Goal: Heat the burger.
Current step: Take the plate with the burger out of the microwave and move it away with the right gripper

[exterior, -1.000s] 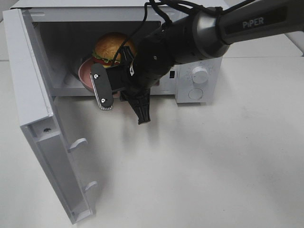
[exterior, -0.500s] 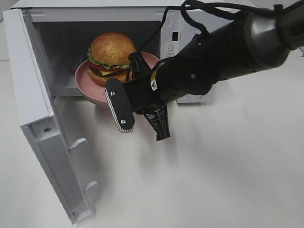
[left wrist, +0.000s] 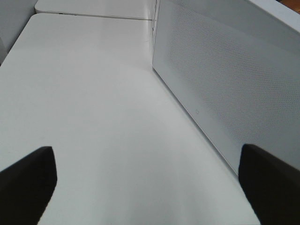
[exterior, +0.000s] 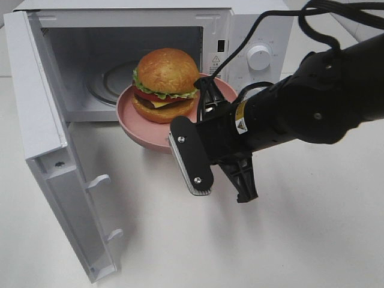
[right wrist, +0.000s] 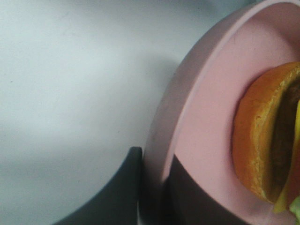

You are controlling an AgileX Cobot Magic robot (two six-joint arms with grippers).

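Observation:
The burger (exterior: 166, 84), with a golden bun, lettuce, tomato and cheese, sits on a round pink plate (exterior: 138, 129). The plate is held in the air just in front of the open microwave (exterior: 108, 36), outside the cavity. My right gripper (exterior: 203, 108) is shut on the plate's right rim. The right wrist view shows its fingers (right wrist: 126, 187) clamped on the rim (right wrist: 159, 140) beside the burger (right wrist: 262, 136). My left gripper (left wrist: 150, 187) is open and empty over the table, beside the microwave's perforated door. It does not show in the exterior view.
The microwave door (exterior: 54, 150) swings wide open to the left and reaches toward the front edge. A glass turntable (exterior: 111, 81) lies in the cavity. The dial (exterior: 259, 57) is on the right panel. The white table (exterior: 300, 240) spreads in front.
My right gripper has moved toward the front right with the plate and burger, from inside the cavity to just outside the opening.

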